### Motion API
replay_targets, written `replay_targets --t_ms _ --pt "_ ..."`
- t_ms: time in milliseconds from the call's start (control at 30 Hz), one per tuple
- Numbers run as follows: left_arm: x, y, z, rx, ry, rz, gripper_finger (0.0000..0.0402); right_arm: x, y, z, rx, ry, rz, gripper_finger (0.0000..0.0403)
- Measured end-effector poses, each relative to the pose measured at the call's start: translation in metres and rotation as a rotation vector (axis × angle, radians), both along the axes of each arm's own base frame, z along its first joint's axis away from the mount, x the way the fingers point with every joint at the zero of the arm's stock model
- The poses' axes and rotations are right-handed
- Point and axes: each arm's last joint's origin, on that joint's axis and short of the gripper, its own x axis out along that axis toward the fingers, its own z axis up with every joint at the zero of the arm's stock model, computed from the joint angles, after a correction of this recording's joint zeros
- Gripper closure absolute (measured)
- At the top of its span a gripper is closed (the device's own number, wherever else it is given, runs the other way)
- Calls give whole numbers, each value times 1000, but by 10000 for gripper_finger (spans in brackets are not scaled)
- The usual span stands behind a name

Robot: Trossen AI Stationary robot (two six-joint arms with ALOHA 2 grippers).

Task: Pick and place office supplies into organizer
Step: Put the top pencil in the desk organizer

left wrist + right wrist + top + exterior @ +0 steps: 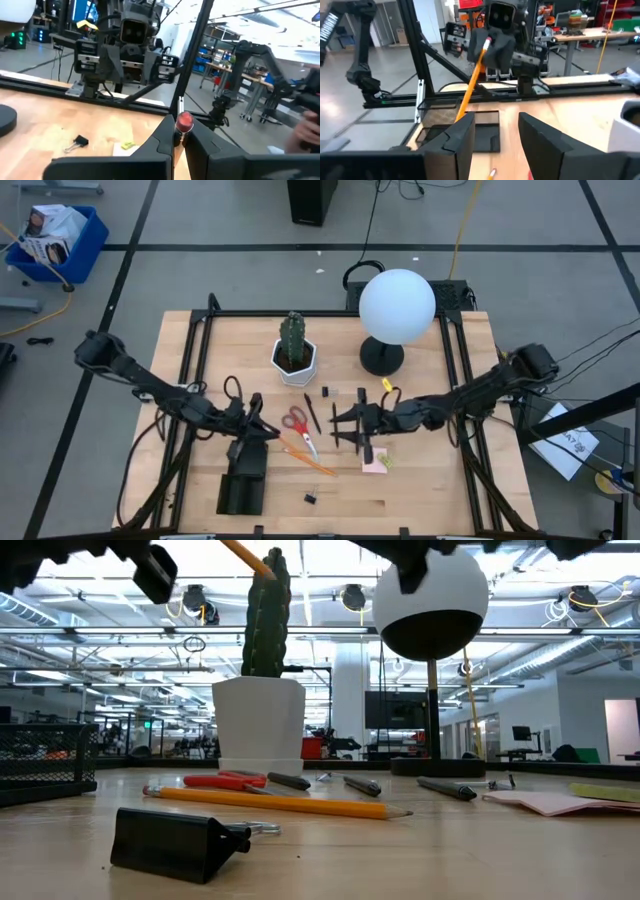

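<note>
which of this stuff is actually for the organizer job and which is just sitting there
For the job:
organizer
pencil held in the left gripper
second pencil on the table
scissors
pens
sticky-note pad
binder clip
right gripper, open and empty

Just lying about:
cactus in its white pot
globe lamp

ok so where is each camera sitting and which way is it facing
high: above the table, straight down; both arms, left tool, right tool
low: tabletop height, level past the cactus into the room; arm bits at top
left wrist: on left arm, facing the right arm; own fingers grip a pencil
right wrist: on right arm, facing the left arm; own fingers open
shared: high and low both show the cactus
</note>
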Motion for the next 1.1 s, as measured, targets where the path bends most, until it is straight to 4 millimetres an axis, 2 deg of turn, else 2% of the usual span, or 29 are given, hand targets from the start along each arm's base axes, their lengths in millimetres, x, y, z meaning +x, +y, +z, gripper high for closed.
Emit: replay_targets --t_ms 267,433,767,933,1100 --pt "-26 -6 13 -73 48 -94 380 -33 -12 -37 97 72 -13 260" --pt "-43 -6 21 -87 58 -147 377 -45 -18 -51 153 49 -25 261" --pt "-80 -2 29 -115 106 -189 380 -49 -21 -52 173 2 -26 261" --pt "-96 -3 30 -72 136 -237 378 -49 -21 -52 172 3 -27 261" --pt "-109 -5 51 34 228 -280 380 -49 -21 -52 172 2 -26 261"
